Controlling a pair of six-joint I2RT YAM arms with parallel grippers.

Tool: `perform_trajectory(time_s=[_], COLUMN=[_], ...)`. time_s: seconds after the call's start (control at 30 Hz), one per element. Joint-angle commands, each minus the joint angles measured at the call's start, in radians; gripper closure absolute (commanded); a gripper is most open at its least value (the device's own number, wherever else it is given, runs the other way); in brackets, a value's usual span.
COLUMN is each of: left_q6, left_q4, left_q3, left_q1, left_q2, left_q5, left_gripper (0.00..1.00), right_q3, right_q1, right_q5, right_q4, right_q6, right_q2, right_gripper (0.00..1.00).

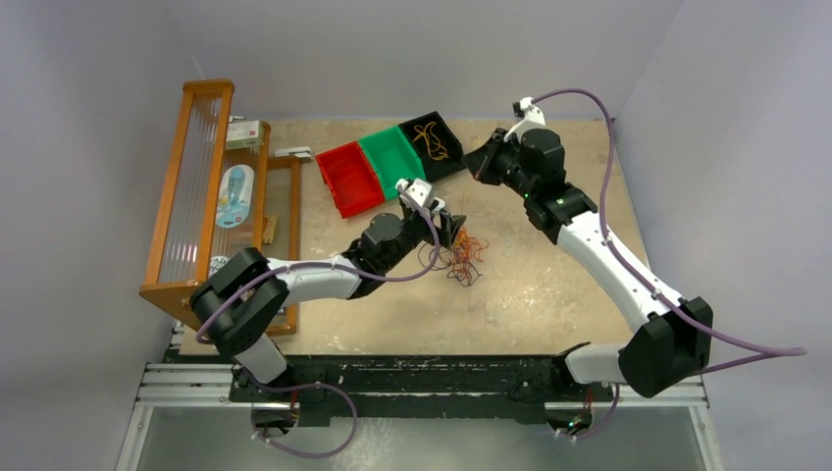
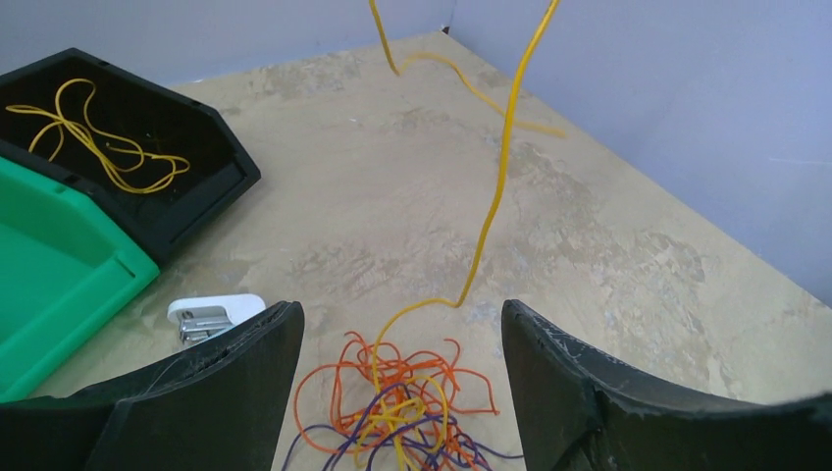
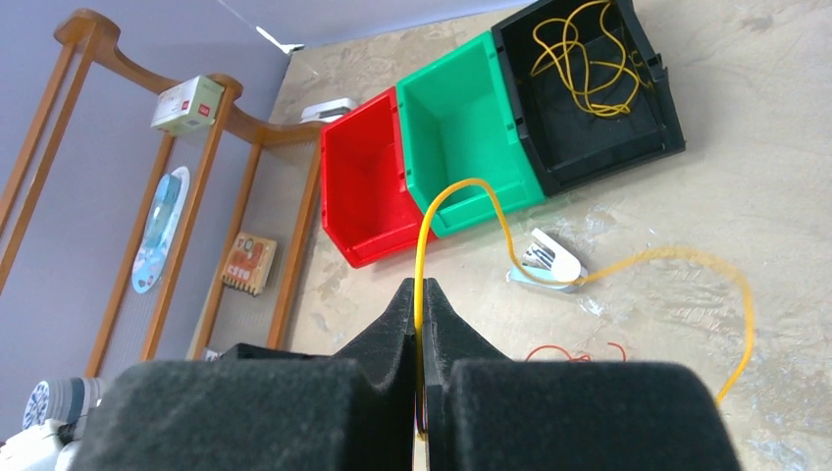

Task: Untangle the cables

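The right fingers (image 3: 388,329) pinched a yellow cable (image 3: 422,245) leading up from the tangled cables (image 2: 402,402) on the table (image 2: 608,275), flanked by the spread left fingers (image 2: 245,368).

Soft, even light falls from above onto my mottled beige table top (image 1: 549,304), and the shadows beneath my arms are faint with blurred rims. The overhead view is bright but coarse, so the small tangle of thin orange and dark wires (image 1: 463,257) near the table's middle reads as a smudge. Up close, my left wrist's black plastic fingers (image 2: 196,392) and my right wrist's black foam pads (image 3: 245,412) are out of focus, while the thin yellow wire (image 3: 422,245) is crisp. In the right wrist view the table's far right corner washes out pale.
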Motion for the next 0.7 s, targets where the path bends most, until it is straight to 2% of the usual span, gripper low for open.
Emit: perform_trajectory(time_s=[0.0, 0.2, 0.37, 0.67], left_q6=[0.039, 0.052, 0.04, -0.032], left_q4=[0.121, 0.069, 0.033, -0.005], left_q3=[0.076, 0.106, 0.122, 0.17], left_q1=[-0.006, -0.006, -0.007, -0.006], left_q2=[0.072, 0.16, 0.244, 0.348], left_q5=[0.003, -0.023, -0.045, 0.006], left_gripper=[0.27, 0.32, 0.42, 0.55], right_q3=[0.038, 0.097, 0.154, 0.372], right_q1=[-0.004, -0.004, -0.004, -0.004], right_q5=[-0.058, -0.113, -0.154, -0.083], right_q4=[0.028, 0.0, -0.013, -0.101], right_q6=[0.003, -0.045, -0.087, -0.163], right_q2=[-0.023, -0.043, -0.094, -0.164], right_gripper=[1.0, 1.0, 1.0, 1.0])
